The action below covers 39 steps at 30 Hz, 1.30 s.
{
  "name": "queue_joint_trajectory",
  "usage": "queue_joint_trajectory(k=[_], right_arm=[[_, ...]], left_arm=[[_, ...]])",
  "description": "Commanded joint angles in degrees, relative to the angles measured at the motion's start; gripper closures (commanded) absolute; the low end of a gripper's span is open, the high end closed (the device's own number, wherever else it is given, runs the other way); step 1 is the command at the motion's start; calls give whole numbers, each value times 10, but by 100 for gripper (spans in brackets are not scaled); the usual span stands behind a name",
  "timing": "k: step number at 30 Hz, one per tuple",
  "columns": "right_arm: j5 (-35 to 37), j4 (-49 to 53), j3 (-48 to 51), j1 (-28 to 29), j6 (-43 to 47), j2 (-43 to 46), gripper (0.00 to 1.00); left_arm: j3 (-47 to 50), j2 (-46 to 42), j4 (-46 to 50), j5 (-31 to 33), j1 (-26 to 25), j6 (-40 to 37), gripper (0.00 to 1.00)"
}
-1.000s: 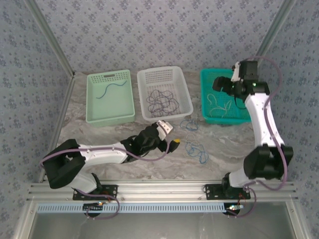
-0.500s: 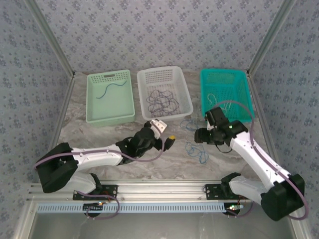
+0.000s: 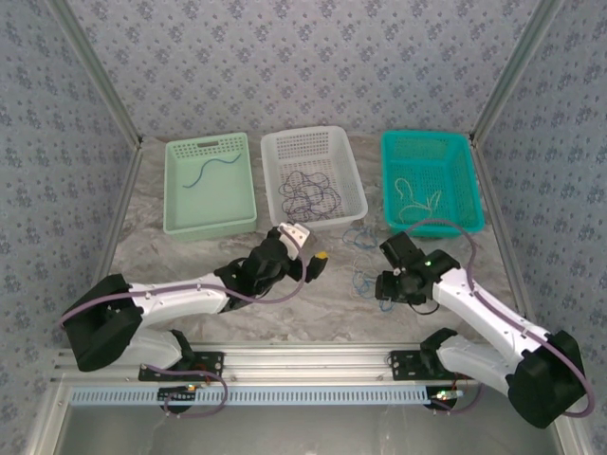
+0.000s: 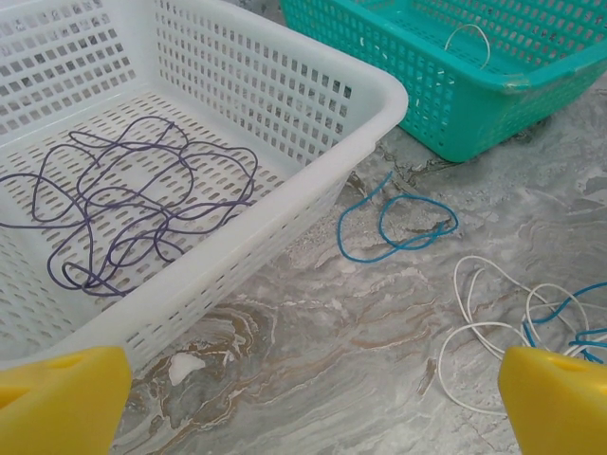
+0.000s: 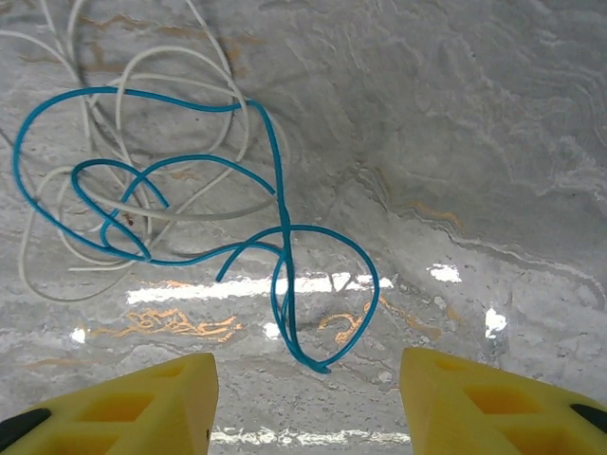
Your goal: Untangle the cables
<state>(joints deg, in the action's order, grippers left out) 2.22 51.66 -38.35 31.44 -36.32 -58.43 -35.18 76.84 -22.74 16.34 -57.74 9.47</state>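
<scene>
Three baskets stand in a row at the far side of the worktop (image 3: 171, 251): a green basket (image 3: 211, 227) on the left, a white basket (image 3: 318, 220) in the middle and a teal basket (image 3: 433, 227) on the right. The green basket holds one dark cable (image 3: 211, 172), lying in a shallow curve. A purple tangle (image 4: 142, 218) is spread loosely over the floor of the white basket. Pale cables (image 3: 417, 199) lie curled in the teal basket.

On the bare worktop, just in front of the white basket's near right corner, lies a blue loop (image 4: 398, 248), apart from the other wires. Nearer the arms, a blue cable (image 5: 285, 227) and a white cable (image 5: 180, 216) lie crossed over each other in a small heap of curls.

The left tool (image 4: 308, 408) is spread wide with nothing between its yellow fingers. It sits near the front of the white basket and faces the blue loop. The right tool (image 5: 308, 408) is low over the mixed curls, its fingers apart and pinching nothing. The lowest bend of the blue cable lies just at the mouth of the gap, touching neither finger.
</scene>
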Motion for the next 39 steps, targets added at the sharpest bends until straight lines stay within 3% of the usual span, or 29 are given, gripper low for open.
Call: queue_joint_trajectory(k=[1, 4, 7, 9, 10, 14, 18, 22, 27, 39], right_arm=[[21, -24, 9, 4, -9, -26, 48], [21, -54, 20, 3, -3, -53, 56], [46, -60, 23, 10, -2, -54, 85], [73, -48, 19, 29, -4, -26, 98], [87, -39, 15, 40, -4, -6, 100], [105, -18, -2, 72, -2, 82, 100], [69, -18, -25, 88, 42, 140, 100], [29, -24, -60, 109, 74, 144, 100], [32, -49, -102, 145, 101, 151, 100], [26, -141, -124, 153, 121, 158, 100]], left_arm=[[8, -21, -3, 10, 2, 9, 1], [12, -28, -4, 15, 2, 8, 1], [18, -40, -2, 24, 2, 5, 1], [23, -49, -3, 29, 2, 5, 1], [26, -53, -4, 31, 3, 5, 1], [34, -60, -7, 34, 3, 4, 1], [34, -63, -16, 31, 4, 3, 1], [30, -67, -28, 5, 4, 0, 1], [19, -58, -41, -38, 4, -1, 0], [18, -49, -129, -116, 4, 14, 1]])
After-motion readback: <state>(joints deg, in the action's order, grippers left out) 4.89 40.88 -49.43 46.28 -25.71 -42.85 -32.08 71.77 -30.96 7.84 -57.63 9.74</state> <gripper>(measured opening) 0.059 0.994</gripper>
